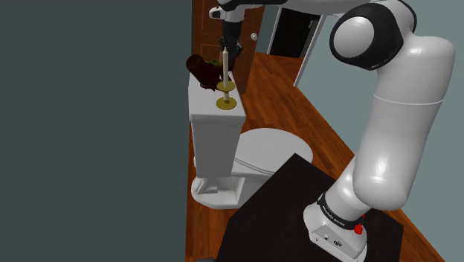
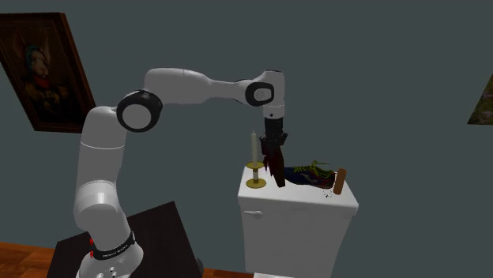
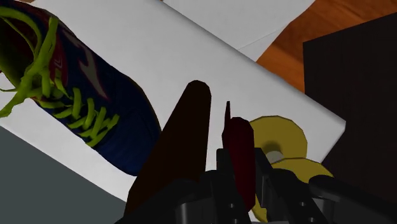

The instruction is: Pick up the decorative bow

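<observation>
a: tank lid (image 2: 306, 198) sits lower right of centre in the second exterior view. shoe (image 2: 313, 175) on its right half, candle (image 2: 254, 147) at its left end.

b: dark red bow (image 2: 276, 175) hangs between them, pinched in the closed gripper (image 2: 273, 159), tail near the lid.

a: my read: raise straight up, slowly. any sideways swing risks the candle. ribbon looks limp, so clamp firmly.

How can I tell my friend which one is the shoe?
Look at the white toilet tank against the grey wall. On its lid, beside the white candle on a gold-coloured holder and the dark red bow, lies the shoe. Only it is dark blue with bright yellow-green laces.
</observation>
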Robot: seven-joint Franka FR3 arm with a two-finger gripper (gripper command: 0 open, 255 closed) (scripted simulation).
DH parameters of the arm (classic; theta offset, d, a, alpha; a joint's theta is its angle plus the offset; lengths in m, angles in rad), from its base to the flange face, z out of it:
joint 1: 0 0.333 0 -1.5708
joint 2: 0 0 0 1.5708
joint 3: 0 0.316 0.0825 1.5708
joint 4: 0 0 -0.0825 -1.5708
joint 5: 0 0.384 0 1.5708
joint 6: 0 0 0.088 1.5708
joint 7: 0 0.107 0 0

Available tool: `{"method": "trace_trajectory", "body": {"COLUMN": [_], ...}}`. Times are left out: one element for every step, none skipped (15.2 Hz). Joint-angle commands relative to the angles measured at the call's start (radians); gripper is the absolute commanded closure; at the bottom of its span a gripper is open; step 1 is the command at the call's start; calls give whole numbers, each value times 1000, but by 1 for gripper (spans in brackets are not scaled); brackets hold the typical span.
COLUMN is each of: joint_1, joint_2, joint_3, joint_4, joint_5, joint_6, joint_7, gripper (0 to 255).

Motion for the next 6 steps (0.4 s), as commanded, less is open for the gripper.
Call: {"method": "trace_trajectory", "body": {"joint_1": [-2, -2, -3, -4, -4, -4], "joint_2": [3, 5, 7, 10, 10, 10], "joint_3": [0, 0, -1, -1, -1, -1], "joint_4": [34, 50, 67, 84, 86, 86], "joint_5": [1, 2, 2, 3, 3, 3], "joint_6": [-31, -45, -59, -74, -76, -76], "joint_7": [-3, -4, -5, -6, -7, -7], "gripper": [255, 255, 255, 255, 255, 255]}}
